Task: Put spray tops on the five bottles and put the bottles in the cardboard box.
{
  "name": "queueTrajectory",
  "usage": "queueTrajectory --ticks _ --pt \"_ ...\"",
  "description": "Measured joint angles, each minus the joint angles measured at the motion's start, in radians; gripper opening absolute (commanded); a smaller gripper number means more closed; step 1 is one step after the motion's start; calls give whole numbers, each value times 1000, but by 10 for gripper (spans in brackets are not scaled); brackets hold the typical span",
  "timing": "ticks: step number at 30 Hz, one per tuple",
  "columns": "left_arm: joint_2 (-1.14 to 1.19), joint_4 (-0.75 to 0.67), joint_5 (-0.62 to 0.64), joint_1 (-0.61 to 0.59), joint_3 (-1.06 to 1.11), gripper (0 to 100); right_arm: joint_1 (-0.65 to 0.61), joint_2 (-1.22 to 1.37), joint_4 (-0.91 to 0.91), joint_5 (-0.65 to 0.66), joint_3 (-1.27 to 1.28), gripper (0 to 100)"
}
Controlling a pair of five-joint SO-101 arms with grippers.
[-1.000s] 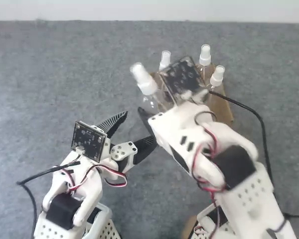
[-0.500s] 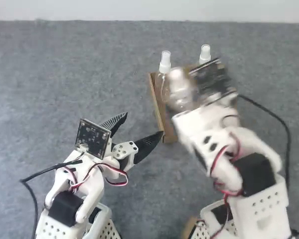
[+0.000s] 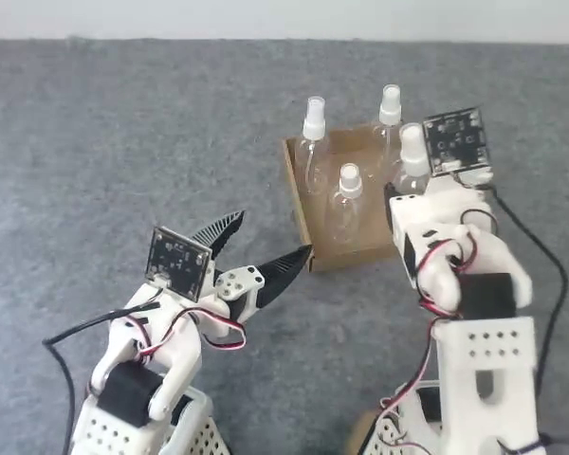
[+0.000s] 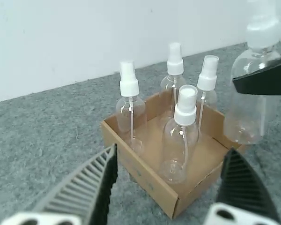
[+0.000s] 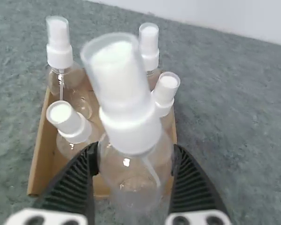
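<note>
The cardboard box (image 3: 301,210) stands at mid table with several clear bottles upright in it, each with a white spray top: one at the back left (image 3: 313,142), one at the back (image 3: 390,106), one on the right (image 3: 412,152), one in front (image 3: 346,204). My right gripper (image 5: 133,154) is shut on another capped bottle (image 5: 122,93), held upright above the box's near right corner; the left wrist view shows this bottle (image 4: 250,108) beside the box (image 4: 150,180). The right arm (image 3: 455,246) hides only part of it from above. My left gripper (image 3: 261,245) stands open, with nothing in it, just short of the box's front left corner.
Grey carpet (image 3: 123,142) covers the table, with bare room left of the box and behind it. A pale wall (image 4: 61,37) rises behind the table. Cables (image 3: 541,284) trail from both arms near the front edge.
My right arm swung the held bottle from the box's left side across to its right side. The left arm has barely shifted and stays open.
</note>
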Motion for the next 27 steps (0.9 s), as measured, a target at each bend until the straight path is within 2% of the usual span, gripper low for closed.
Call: queueTrajectory --ticks 4,11,18,27 --pt "0 -5 0 0 2 330 -3 0 -144 0 97 6" --pt "0 -5 0 0 2 330 -3 0 -293 -40 180 6" --pt "0 -5 0 0 2 330 -3 100 -368 -49 183 6" --pt "0 -5 0 0 2 330 -3 126 -379 -54 183 6"
